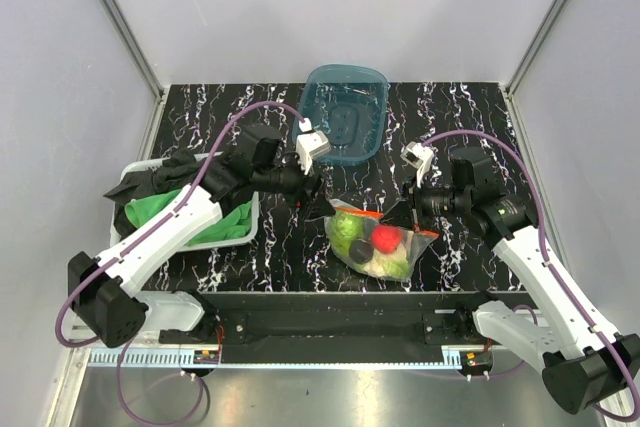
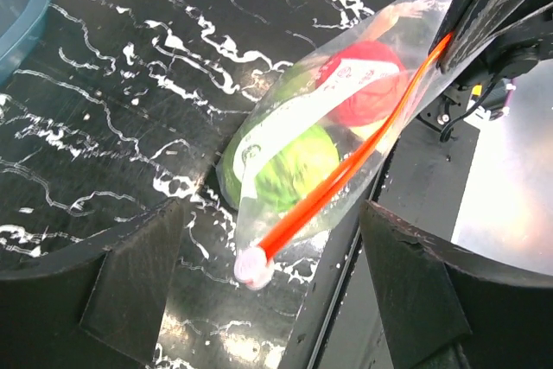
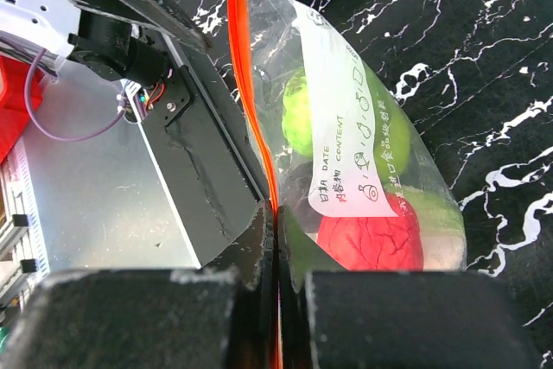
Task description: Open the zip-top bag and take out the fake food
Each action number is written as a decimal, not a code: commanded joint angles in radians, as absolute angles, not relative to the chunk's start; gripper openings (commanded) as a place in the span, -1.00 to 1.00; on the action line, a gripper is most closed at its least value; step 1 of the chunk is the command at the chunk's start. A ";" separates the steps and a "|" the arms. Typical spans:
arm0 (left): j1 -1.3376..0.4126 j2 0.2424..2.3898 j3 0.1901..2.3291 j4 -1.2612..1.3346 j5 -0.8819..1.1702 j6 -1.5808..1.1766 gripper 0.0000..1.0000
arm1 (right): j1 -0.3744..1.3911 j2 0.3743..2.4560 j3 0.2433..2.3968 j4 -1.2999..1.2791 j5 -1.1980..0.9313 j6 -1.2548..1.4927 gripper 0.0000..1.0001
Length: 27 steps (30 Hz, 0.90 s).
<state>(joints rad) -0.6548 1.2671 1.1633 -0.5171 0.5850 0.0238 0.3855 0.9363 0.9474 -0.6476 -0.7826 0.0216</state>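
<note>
I am clamping my right pincer (image 3: 276, 218) shut partway along the orange zip strip (image 3: 252, 101), so the zip-top bag (image 3: 363, 127) is hanging just ahead of those fingers with the strip running straight away from them. My left pincer (image 2: 272, 213) is standing wide, gripping nothing. One end of the strip, with its small white slider (image 2: 252, 267), is lying between my left fingers, apart from both pads.

The fake food is sitting inside the bag, beyond my left fingertips: a red piece (image 2: 371, 92) towards my right pincer and a green piece (image 2: 289, 166) nearer the slider. The strip is reading as one unbroken line, so I am judging the bag to be closed.

To do this step well, I am thinking of centring my left fingers on the slider alone, not on loose film. I would close firmly and draw along the strip towards my right pincer while that side is holding taut. Slack in the strip would probably let the slider jam or slip.

The black marbled table (image 2: 130, 84) is lying under the bag. A teal tub (image 1: 345, 112) is resting well beyond both pincers. A white tray (image 1: 240, 232) of green cloth (image 1: 160, 205) is sitting out past my left arm. Pale walls are closing in three sides.
</note>
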 commanded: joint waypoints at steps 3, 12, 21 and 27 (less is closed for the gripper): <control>-0.657 1.273 1.163 -0.410 0.644 0.041 0.61 | 0.387 0.920 0.954 -0.587 -0.833 0.046 -1.00; -0.666 1.301 1.181 -0.408 0.661 0.040 0.14 | 0.388 0.956 0.994 -0.589 -0.824 0.095 -1.00; -0.693 1.342 1.178 -0.405 0.673 0.084 0.14 | 0.387 0.971 1.005 -0.591 -0.825 0.095 -1.00; -0.696 1.379 1.219 -0.465 0.707 0.110 -0.42 | 0.387 0.959 0.997 -0.592 -0.799 0.147 -1.00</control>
<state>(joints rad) -0.6930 1.3628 1.1591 -0.4587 0.6487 0.0780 0.3855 0.9825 0.9558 -0.6334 -0.8013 0.1013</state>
